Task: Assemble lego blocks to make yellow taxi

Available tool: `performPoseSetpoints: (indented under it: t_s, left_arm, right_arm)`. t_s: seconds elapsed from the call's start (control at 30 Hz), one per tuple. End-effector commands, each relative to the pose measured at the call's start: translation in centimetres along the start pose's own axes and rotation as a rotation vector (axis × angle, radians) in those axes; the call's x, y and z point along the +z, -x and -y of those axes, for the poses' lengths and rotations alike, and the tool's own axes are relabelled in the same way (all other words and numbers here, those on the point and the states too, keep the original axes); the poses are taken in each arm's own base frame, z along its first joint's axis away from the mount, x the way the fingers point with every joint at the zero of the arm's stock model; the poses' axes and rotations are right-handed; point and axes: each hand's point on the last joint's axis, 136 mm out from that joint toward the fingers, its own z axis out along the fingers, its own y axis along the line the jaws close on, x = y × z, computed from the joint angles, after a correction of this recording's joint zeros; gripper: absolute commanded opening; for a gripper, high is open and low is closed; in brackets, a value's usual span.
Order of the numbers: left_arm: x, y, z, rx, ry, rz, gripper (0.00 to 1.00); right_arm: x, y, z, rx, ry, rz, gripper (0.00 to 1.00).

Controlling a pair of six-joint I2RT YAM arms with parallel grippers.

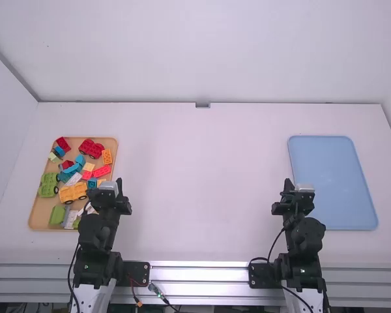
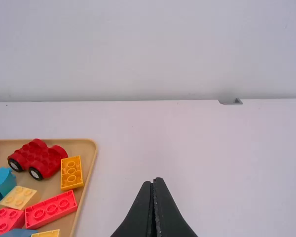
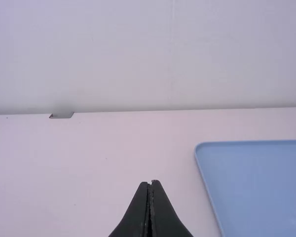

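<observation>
The Lego blocks [image 1: 101, 171] lie loose and jumbled in a tan tray [image 1: 38, 210] at the left of the table [image 1: 202, 182], some touching or overlapping. Toward the near part of the tray sits a yellow wheeled base [image 1: 73, 193], a warm orange-yellow with dark wheels. A green wheeled base [image 1: 48, 185] is just to its left, and a green block [image 1: 57, 215] lies nearer.

Near the tray's right rim, a yellow brick [image 2: 71, 173] is oblong and saturated, with a row of round rings on its upward face. To its left, the glossy red wheeled base [image 2: 37, 159] has rounded humps and black tires with white hubs. Nearer are a pale yellow brick [image 2: 18, 197] with raised studs and a long red brick [image 2: 51, 209] set at a slant, its face showing round rings.

The left gripper [image 1: 119, 185] is just right of the tan tray, and its fingers [image 2: 160, 207] are closed together with nothing between them. The right gripper [image 1: 288, 185], left of the blue tray [image 1: 332, 176] at the table's right, is likewise pressed closed and holds nothing.
</observation>
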Motion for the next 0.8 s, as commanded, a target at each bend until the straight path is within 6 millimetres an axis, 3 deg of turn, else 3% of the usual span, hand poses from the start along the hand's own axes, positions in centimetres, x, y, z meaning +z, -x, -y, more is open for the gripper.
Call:
performPoseSetpoints:
  t_s: [0.0,0.4,0.77]
  left_arm:
    - [0.0,0.0,0.0,0.000,0.000,0.000,0.00]
    - [0.0,0.7,-0.4,-0.004,0.025,-0.023,0.06]
    - [0.6,2.7,-1.5,0.018,0.095,-0.108,0.21]
  right_arm:
    - [0.0,0.0,0.0,0.000,0.000,0.000,0.00]
    - [0.0,1.0,-0.2,-0.007,0.009,-0.021,0.06]
    - [0.9,4.3,-0.7,-0.004,0.030,-0.103,0.22]
